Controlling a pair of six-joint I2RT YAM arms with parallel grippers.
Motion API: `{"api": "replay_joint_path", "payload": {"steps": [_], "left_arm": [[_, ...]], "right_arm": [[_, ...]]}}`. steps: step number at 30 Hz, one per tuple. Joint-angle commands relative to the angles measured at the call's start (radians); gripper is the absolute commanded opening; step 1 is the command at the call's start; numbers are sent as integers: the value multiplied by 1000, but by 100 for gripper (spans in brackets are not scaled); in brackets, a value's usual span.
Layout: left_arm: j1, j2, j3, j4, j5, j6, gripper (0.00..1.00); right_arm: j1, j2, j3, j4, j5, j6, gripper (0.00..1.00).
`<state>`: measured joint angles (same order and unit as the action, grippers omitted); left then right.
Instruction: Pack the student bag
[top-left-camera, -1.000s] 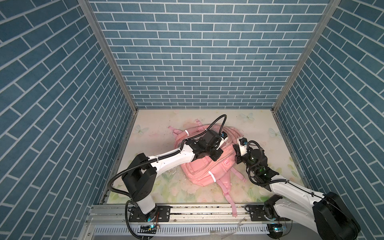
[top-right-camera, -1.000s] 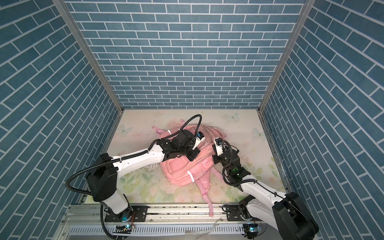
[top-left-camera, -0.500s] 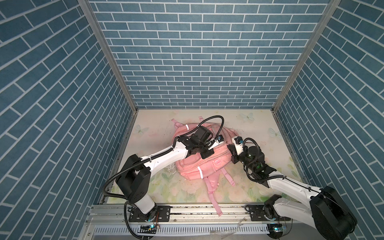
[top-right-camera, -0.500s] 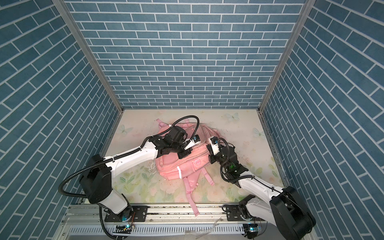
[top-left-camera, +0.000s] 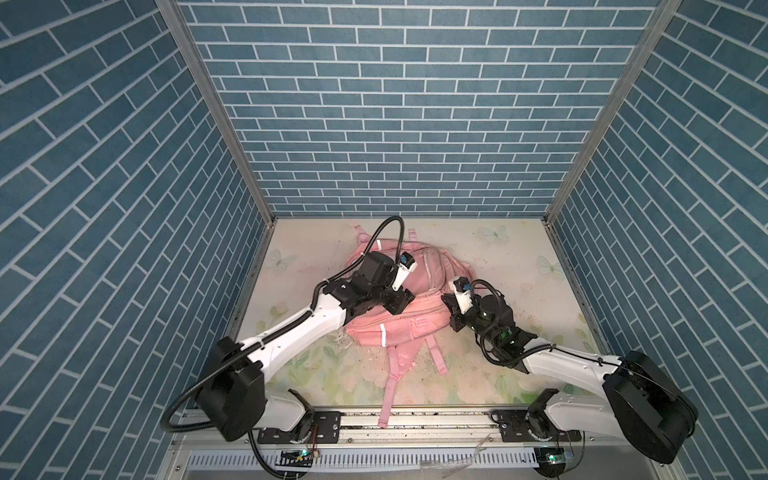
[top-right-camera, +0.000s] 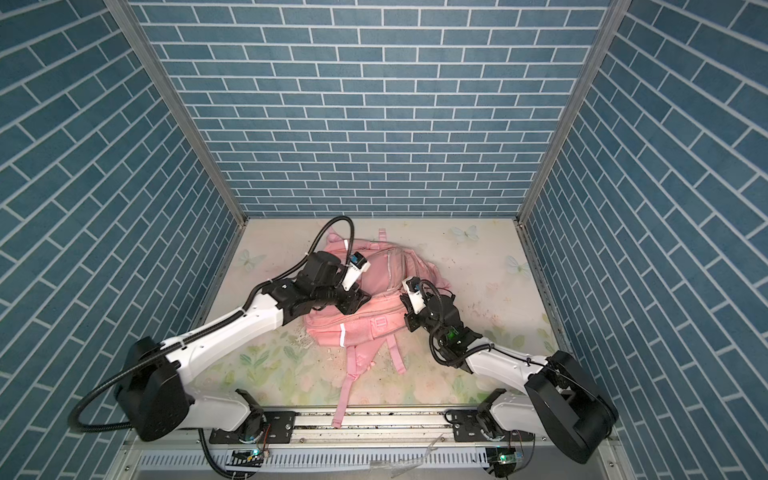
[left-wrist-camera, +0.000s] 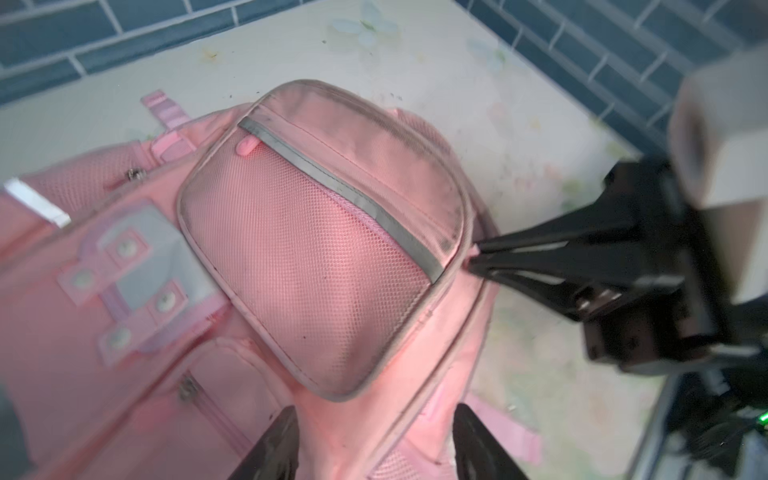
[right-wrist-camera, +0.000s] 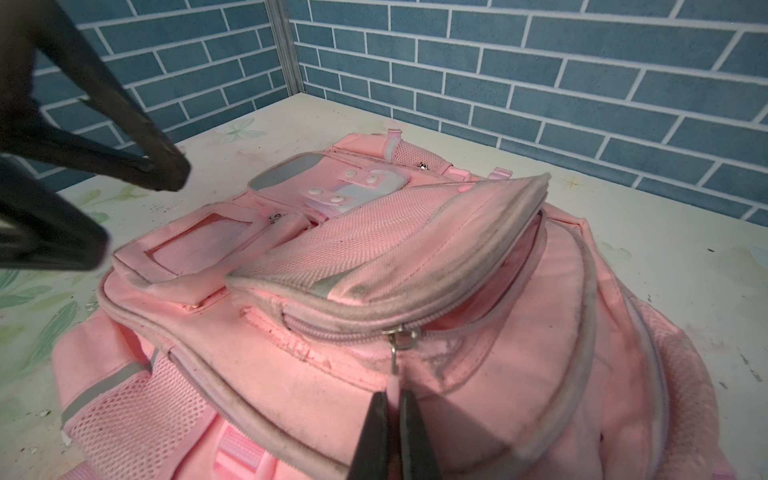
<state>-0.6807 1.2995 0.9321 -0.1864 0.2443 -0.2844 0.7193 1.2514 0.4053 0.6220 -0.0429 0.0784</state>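
Since a second ago the student bag (top-left-camera: 428, 291) has been shifted a little toward the back left of the table (top-left-camera: 498, 257) and turned, and the left gripper (left-wrist-camera: 374, 409) has been opened. The bag is now seen lying flat near the middle of the floral-printed table, between the two arms, with its front side facing up. One long pink strap (top-left-camera: 388, 390) is trailed forward across the table and over the metal rail (top-left-camera: 415, 424) at the near edge. The left gripper is held just above the bag with its fingers spread wide, and nothing is held between them. The right gripper (right-wrist-camera: 392, 399) is closed tightly on the pink zip pull (right-wrist-camera: 392, 384) of the front pocket (left-wrist-camera: 324, 249), at the bag's right side. The pocket's zip is partly undone, so a dark gap is seen under the raised mesh flap. A grey reflective strip (left-wrist-camera: 340, 187) is sewn across that flap, and a white patch (left-wrist-camera: 141, 253) with round snaps is fixed beside it; any print on the patch is too blurred to be read. In both top views the bag's left part is hidden by the left arm and its looping black cable, and its right edge by the right wrist. The table is enclosed on three sides by blue brick walls (top-left-camera: 395, 124).
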Motion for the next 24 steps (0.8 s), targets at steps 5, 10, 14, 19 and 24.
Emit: {"api": "replay_joint_path", "payload": {"steps": [5,10,14,19,24], "left_arm": [[-70,-101,-291,494,-151,-1016,61],[-176,-75,-354,625,-317,-1284,61],[-219,-19,-366,676,-371,-1408,61],[-231,32,-363,716,-419,-1485,59],[-224,68,-353,699,-491,-1529,55]], "right_arm": [[9,7,18,51,-49,-35,0],[8,12,4,82,-75,-45,0],[8,20,1,91,-91,-50,0],[8,19,-14,96,-95,-58,0],[9,26,-19,104,-107,-61,0]]}}
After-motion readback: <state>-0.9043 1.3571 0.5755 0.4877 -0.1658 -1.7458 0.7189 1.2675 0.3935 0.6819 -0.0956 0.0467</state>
